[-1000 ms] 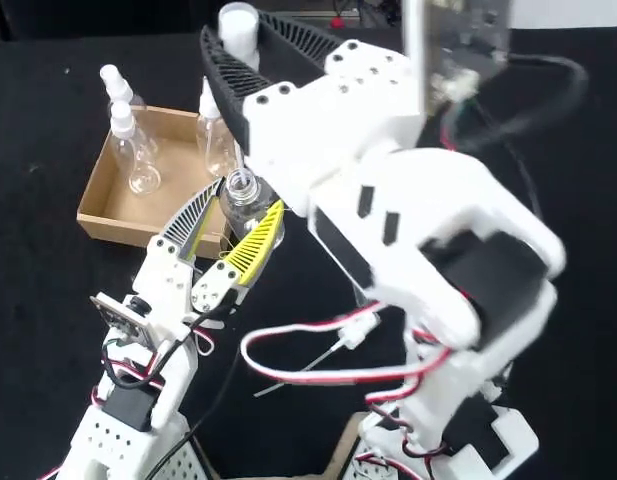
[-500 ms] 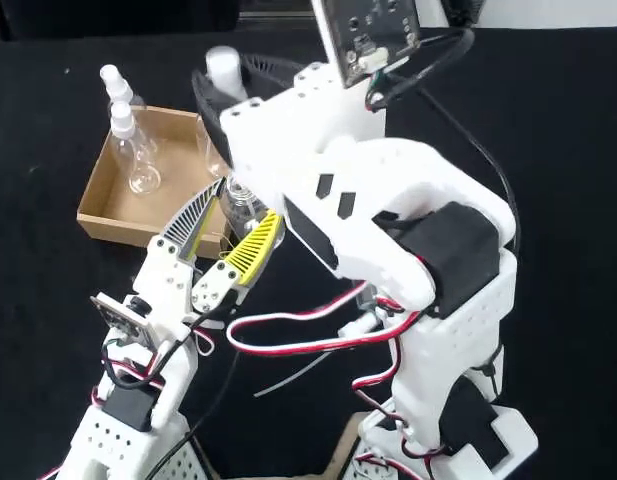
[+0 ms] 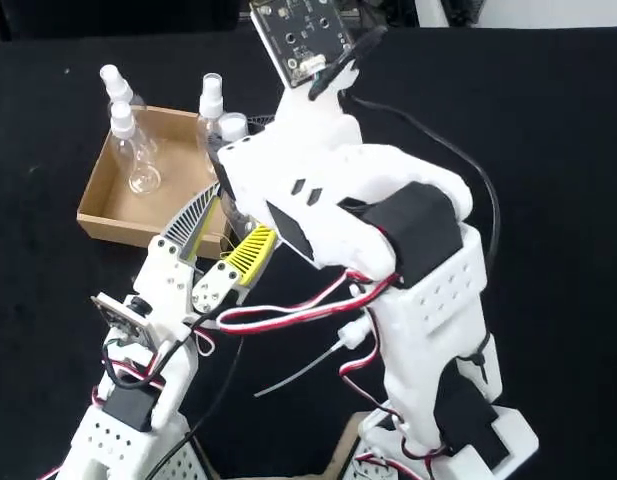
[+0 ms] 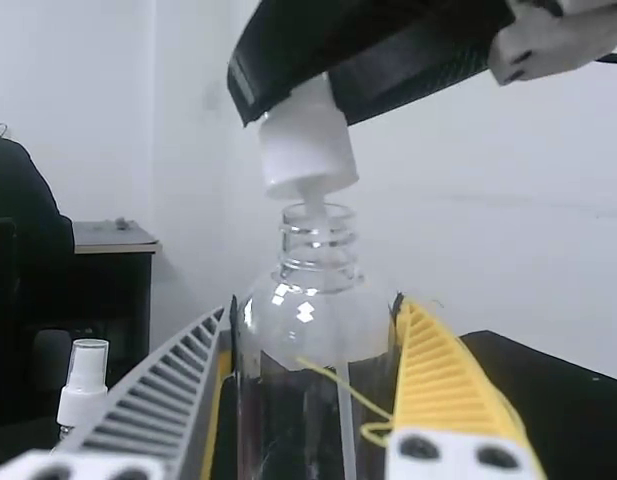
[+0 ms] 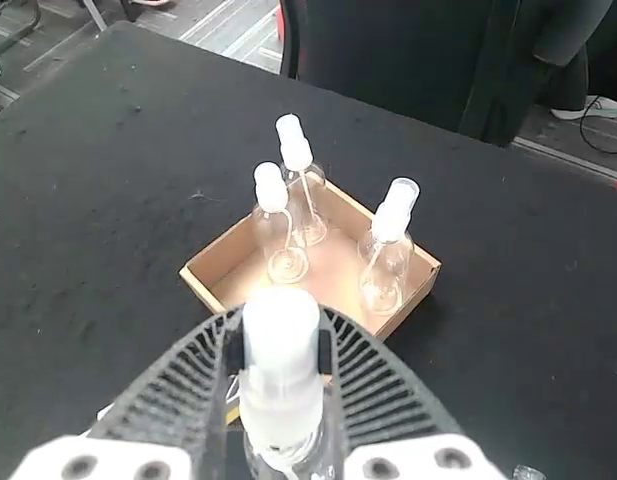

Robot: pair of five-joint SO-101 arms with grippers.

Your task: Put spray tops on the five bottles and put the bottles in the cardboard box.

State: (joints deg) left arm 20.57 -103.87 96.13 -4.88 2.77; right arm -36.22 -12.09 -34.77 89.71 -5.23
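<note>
The open bottle (image 4: 313, 290) is held upright just off the near right corner of the cardboard box (image 3: 118, 228). It is clamped around its body by the left gripper (image 4: 313, 335), with 1 grey ribbed finger (image 4: 158, 400) and 1 yellow finger (image 4: 438, 390) pressed to either side.

A white spray top (image 4: 306, 150) is pinched between the black ribbed fingers of the right gripper (image 5: 278, 345), which is closed narrowly on it from above. The top is positioned just above the bottle's threaded neck and is not yet seated on it. Its dip tube (image 4: 341, 400) is seen reaching down inside the bottle.

The box is placed at the far left of the black table (image 3: 548, 150). 3 capped bottles are stood inside it: a far-left bottle (image 5: 300, 190), a left bottle (image 5: 273, 235) just nearer than it, and a right bottle (image 5: 388, 255) well apart from both.

A loose spray top (image 3: 356, 335) is laid on the table near the base of the right arm, its thin tube pointing towards the near left.
</note>
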